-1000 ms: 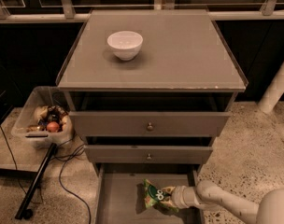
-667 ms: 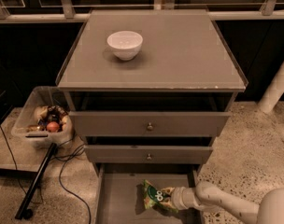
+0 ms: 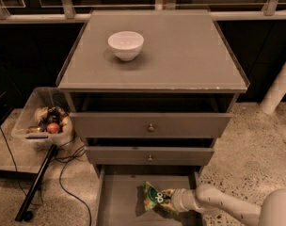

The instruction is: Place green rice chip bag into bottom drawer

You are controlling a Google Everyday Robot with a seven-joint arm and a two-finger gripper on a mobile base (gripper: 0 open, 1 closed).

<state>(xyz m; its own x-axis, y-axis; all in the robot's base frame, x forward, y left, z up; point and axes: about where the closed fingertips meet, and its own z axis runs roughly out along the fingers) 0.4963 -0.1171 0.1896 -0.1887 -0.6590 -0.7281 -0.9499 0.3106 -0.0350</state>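
The green rice chip bag (image 3: pixel 155 197) is a crinkled green foil bag with a dark oval and white letters. It sits low inside the pulled-out bottom drawer (image 3: pixel 119 201), right of the drawer's middle. My gripper (image 3: pixel 170 202) reaches in from the lower right on a white arm and is at the bag's right end. The fingertips are in front of the bag.
A white bowl (image 3: pixel 126 44) stands on the cabinet top. Two upper drawers with round knobs (image 3: pixel 151 126) are partly open above the bottom one. A clear bin of items (image 3: pixel 44 124), a black pole and cables lie on the floor at left. A white post stands at right.
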